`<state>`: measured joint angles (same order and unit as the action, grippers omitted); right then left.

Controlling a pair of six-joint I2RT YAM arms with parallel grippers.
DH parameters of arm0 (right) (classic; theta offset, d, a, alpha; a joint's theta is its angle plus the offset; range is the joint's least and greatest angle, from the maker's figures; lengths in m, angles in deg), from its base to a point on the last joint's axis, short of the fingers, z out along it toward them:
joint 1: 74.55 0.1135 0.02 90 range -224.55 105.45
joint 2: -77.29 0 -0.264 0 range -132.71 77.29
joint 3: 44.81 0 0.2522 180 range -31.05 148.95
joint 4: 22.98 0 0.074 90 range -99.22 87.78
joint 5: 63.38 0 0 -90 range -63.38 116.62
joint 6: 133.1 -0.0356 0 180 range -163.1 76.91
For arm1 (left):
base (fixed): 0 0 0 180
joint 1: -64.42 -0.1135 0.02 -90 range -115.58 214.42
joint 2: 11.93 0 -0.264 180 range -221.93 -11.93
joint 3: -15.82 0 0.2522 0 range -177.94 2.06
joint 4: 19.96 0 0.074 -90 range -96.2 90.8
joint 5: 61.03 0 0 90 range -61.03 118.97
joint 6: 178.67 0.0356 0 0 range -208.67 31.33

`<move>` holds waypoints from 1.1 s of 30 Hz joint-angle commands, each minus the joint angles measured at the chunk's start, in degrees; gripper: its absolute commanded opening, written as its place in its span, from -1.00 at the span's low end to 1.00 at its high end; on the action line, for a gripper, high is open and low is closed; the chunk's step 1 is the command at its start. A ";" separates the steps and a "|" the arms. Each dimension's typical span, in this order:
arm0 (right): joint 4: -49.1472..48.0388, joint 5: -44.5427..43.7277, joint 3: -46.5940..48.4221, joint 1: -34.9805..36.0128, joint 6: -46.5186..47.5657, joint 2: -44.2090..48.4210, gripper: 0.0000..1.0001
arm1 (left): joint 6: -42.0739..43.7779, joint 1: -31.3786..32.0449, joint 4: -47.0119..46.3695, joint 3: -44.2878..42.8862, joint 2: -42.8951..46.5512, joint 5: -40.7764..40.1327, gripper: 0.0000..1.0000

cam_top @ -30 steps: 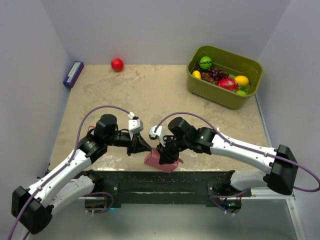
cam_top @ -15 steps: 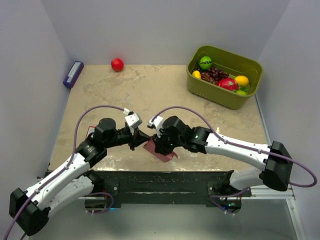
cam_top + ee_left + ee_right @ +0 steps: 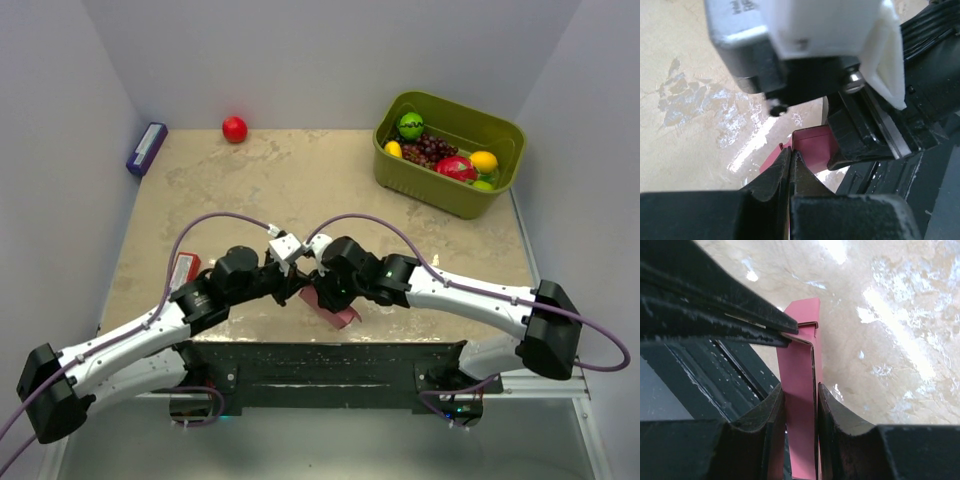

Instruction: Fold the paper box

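Note:
The paper box [image 3: 338,314] is a pink, partly folded cardboard blank held just above the table's near edge, between both grippers. My left gripper [image 3: 300,287] meets it from the left. In the left wrist view the left gripper [image 3: 791,156] is shut on a thin pink wall of the box [image 3: 812,145]. My right gripper [image 3: 322,293] comes in from the right. In the right wrist view the right gripper [image 3: 799,399] is shut around a folded pink panel of the box [image 3: 799,365], and a left fingertip [image 3: 740,322] touches the box's top fold.
A green basket [image 3: 400,172] of fruit stands at the back right. A red ball [image 3: 234,129] and a purple box [image 3: 146,149] lie at the back left. A red flat packet [image 3: 184,268] lies left of my left arm. A black rail [image 3: 320,365] runs along the near edge.
My left gripper has shifted slightly toward the back of the table. My right gripper has shifted slightly toward the back of the table with the box. The red packet now shows.

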<state>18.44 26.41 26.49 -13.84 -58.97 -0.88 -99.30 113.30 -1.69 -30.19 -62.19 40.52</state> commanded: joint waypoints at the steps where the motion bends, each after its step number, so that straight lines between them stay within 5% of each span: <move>1: -2.52 -9.64 1.44 -1.82 -2.31 -0.05 -0.95 | -3.87 6.57 2.78 -1.67 -2.38 -0.20 -1.00; 10: -6.73 -7.80 -3.04 -1.91 2.51 0.65 -0.96 | -7.47 8.60 2.60 0.17 -2.83 -10.49 -0.96; 15: -10.26 -5.07 -6.99 -1.82 7.96 -0.31 -0.97 | -8.35 8.60 2.43 0.87 -1.95 -11.38 -0.19; 18: -9.21 -4.28 -6.83 -1.82 9.46 -0.75 -0.98 | -7.12 8.51 5.15 0.17 -0.20 -13.83 0.05; 23: -9.38 0.11 -6.74 -1.82 10.69 -1.46 -0.99 | -6.86 6.06 6.91 -0.71 3.58 -17.44 0.17; 28: -9.21 3.98 -7.09 -1.82 10.87 -0.14 -1.00 | -7.91 -2.11 -2.48 3.07 6.31 -4.01 0.14; 33: -8.77 11.62 -7.00 -1.82 11.83 2.49 -1.00 | -6.59 -2.30 -5.57 2.55 3.34 4.59 0.12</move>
<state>11.05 30.98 19.29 -15.74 -48.94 -1.73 -106.21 111.27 -1.38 -27.46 -56.55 35.04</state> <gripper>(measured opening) 0.286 0.569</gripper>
